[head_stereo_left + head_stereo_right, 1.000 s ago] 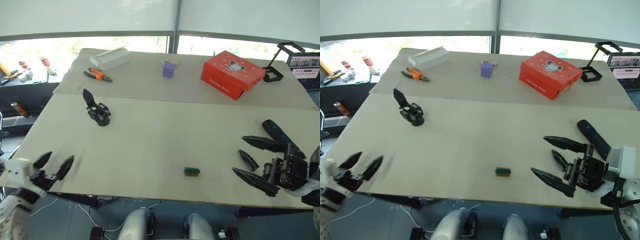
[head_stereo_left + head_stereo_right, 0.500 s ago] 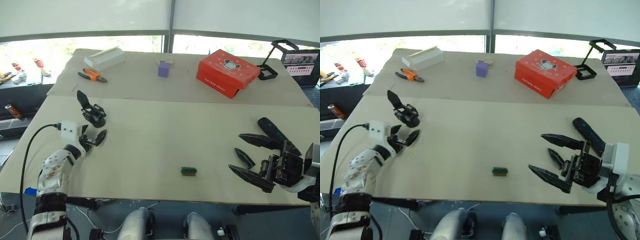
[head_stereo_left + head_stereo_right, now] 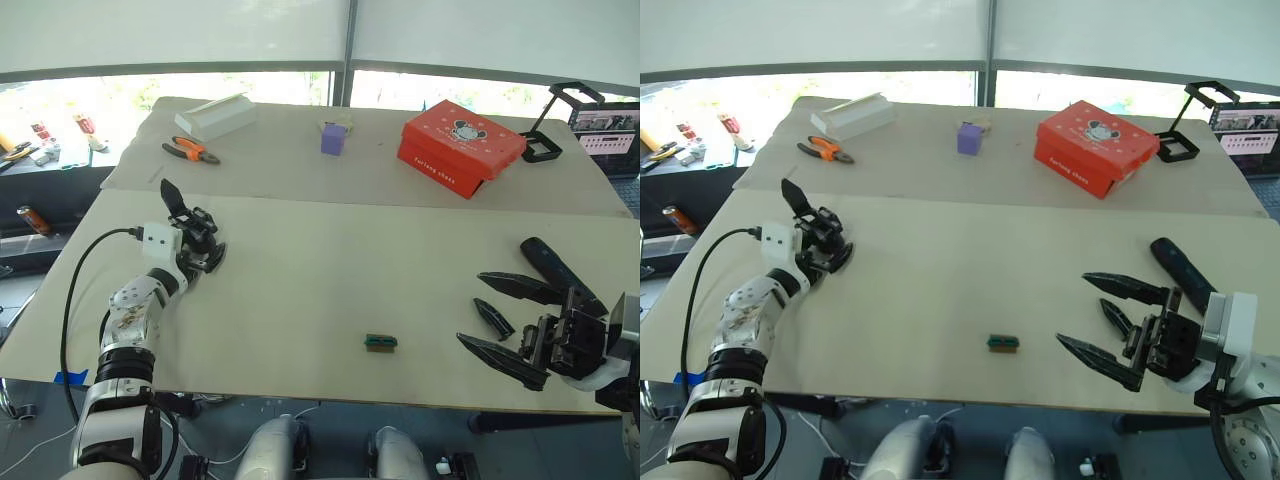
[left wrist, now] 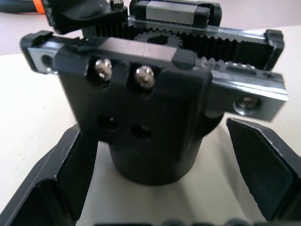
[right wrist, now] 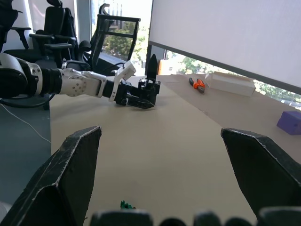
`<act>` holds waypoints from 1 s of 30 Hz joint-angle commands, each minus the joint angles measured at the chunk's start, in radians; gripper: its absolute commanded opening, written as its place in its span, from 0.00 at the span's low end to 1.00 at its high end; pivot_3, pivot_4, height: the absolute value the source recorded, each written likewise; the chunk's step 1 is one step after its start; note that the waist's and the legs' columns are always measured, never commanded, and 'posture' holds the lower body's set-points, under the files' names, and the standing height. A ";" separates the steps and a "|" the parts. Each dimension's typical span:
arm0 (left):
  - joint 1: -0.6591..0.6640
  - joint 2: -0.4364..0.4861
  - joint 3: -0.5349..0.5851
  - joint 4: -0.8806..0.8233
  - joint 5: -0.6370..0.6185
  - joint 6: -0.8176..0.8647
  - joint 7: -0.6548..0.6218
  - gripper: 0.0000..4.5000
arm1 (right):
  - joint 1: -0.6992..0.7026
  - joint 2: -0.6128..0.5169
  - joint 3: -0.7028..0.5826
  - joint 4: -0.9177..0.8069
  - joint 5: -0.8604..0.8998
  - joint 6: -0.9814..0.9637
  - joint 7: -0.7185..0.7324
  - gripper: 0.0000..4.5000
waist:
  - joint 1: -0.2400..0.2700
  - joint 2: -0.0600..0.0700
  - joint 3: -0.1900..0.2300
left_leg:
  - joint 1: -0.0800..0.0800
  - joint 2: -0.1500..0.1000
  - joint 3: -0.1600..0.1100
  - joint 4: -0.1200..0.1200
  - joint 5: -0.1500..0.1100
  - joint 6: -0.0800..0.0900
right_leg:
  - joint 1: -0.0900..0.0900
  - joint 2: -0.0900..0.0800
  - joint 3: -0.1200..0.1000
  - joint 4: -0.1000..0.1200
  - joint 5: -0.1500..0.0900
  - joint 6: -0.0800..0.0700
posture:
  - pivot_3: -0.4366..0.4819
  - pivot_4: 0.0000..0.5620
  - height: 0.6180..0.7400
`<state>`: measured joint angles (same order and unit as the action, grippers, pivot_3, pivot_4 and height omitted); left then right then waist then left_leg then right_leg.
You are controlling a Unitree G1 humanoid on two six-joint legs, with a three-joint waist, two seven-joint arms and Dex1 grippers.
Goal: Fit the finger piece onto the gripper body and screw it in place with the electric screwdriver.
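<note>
On the worktop [image 3: 320, 270], the gripper body [image 3: 195, 235] stands at 9 o'clock, with the left tool [image 3: 205, 252] around its base. The small block [image 3: 381, 343] lies at 6 o'clock. At 4 o'clock the finger piece [image 3: 493, 318] lies between the right tool's [image 3: 497, 318] spread fingers, the screwdriver [image 3: 560, 275] just behind. The pliers [image 3: 194, 151] and flat box [image 3: 216, 115] lie at 11 o'clock, the cube [image 3: 335, 138] at 12, the shoebox [image 3: 462, 147] at 1.

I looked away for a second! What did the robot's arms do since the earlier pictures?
The left gripper reached forward from the table's near edge to the gripper body; its open fingers now sit either side of the base, not yet clamped. The right gripper stayed open beside the finger piece and electric screwdriver.
</note>
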<state>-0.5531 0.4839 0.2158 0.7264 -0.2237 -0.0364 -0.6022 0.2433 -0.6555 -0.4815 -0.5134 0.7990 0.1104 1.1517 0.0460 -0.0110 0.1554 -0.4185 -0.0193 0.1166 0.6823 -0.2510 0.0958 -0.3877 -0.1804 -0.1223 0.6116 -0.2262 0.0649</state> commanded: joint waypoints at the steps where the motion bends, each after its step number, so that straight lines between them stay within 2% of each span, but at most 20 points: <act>1: -0.021 -0.005 -0.009 0.055 0.013 -0.038 -0.018 0.88 | 0.006 -0.003 -0.027 -0.025 0.003 -0.027 -0.001 1.00 | 0.000 0.000 0.000 | 0.000 0.000 0.000 0.000 0.000 0.000 | 0.000 0.000 0.000 0.000 0.000 0.000 | 0.48 0.27 1.00; 2: -0.021 -0.006 -0.009 0.064 0.013 -0.047 -0.023 0.82 | 0.011 -0.004 -0.030 -0.027 0.003 -0.029 -0.001 1.00 | 0.001 0.000 0.000 | 0.000 0.000 0.000 0.000 0.000 0.000 | 0.000 0.000 0.000 0.000 0.000 0.000 | 0.48 0.27 1.00; 5: -0.013 -0.019 -0.002 0.050 -0.009 -0.125 -0.081 0.53 | 0.036 -0.004 -0.049 -0.034 0.004 -0.033 -0.001 1.00 | 0.002 0.000 0.000 | 0.001 0.000 0.000 0.000 0.000 0.000 | 0.001 -0.001 0.000 0.000 0.000 0.000 | 0.48 0.27 1.00; 9: 0.011 -0.062 -0.038 -0.104 -0.082 -0.186 -0.277 0.52 | 0.086 -0.010 -0.086 -0.037 0.005 -0.042 0.013 1.00 | 0.007 0.000 0.000 | 0.000 -0.001 0.000 0.000 -0.001 0.002 | 0.000 -0.002 0.000 -0.001 0.000 0.001 | 0.48 0.27 1.00; 13: 0.023 -0.114 -0.174 -0.304 -0.083 -0.098 -0.394 0.52 | 0.132 -0.014 -0.124 -0.038 0.010 -0.043 0.030 1.00 | 0.013 -0.004 0.002 | -0.006 -0.002 -0.001 0.004 -0.002 0.003 | -0.001 -0.002 -0.001 -0.002 0.001 0.002 | 0.48 0.27 1.00; 16: 0.020 -0.173 -0.332 -0.405 -0.007 -0.032 -0.421 0.52 | 0.167 -0.007 -0.146 -0.051 0.012 -0.042 0.036 1.00 | 0.011 -0.004 0.002 | -0.006 -0.002 0.000 0.005 -0.002 0.004 | 0.000 -0.002 -0.001 -0.002 0.002 0.003 | 0.48 0.27 1.00; 18: 0.007 -0.217 -0.395 -0.423 0.022 0.001 -0.409 0.52 | 0.195 0.003 -0.158 -0.070 0.014 -0.042 0.029 1.00 | 0.010 -0.004 0.002 | -0.006 -0.002 0.000 0.006 -0.002 0.004 | 0.001 -0.001 0.000 -0.001 0.001 0.003 | 0.48 0.27 1.00; 23: -0.010 -0.278 -0.468 -0.424 0.044 0.045 -0.416 0.52 | 0.257 0.025 -0.182 -0.116 0.020 -0.044 0.013 1.00 | -0.010 -0.003 0.003 | -0.006 0.001 0.000 0.006 -0.001 0.004 | 0.001 0.001 0.001 0.000 0.001 0.002 | 0.48 0.27 1.00; 25: -0.019 -0.299 -0.512 -0.402 0.073 0.044 -0.431 0.52 | 0.290 0.040 -0.197 -0.135 0.022 -0.047 0.010 1.00 | -0.008 -0.003 0.003 | -0.006 0.002 0.000 0.005 0.003 0.012 | 0.001 0.002 0.000 0.000 0.001 0.001 | 0.48 0.27 1.00; 30: -0.050 -0.351 -0.533 -0.322 0.099 0.018 -0.421 0.52 | 0.335 0.069 -0.210 -0.182 0.019 -0.053 -0.017 1.00 | -0.003 -0.003 0.003 | -0.006 0.001 0.000 0.006 0.000 0.012 | -0.001 -0.002 0.001 -0.001 0.001 0.002 | 0.48 0.27 1.00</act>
<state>-0.5592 0.1497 -0.3259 0.4221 -0.1153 0.0213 -1.0222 0.5702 -0.5913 -0.6526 -0.6481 0.8014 0.0926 1.1446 0.0425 -0.0140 0.1581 -0.4243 -0.0186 0.1163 0.6891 -0.2545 0.1037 -0.3890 -0.1820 -0.1218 0.6101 -0.2251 0.0672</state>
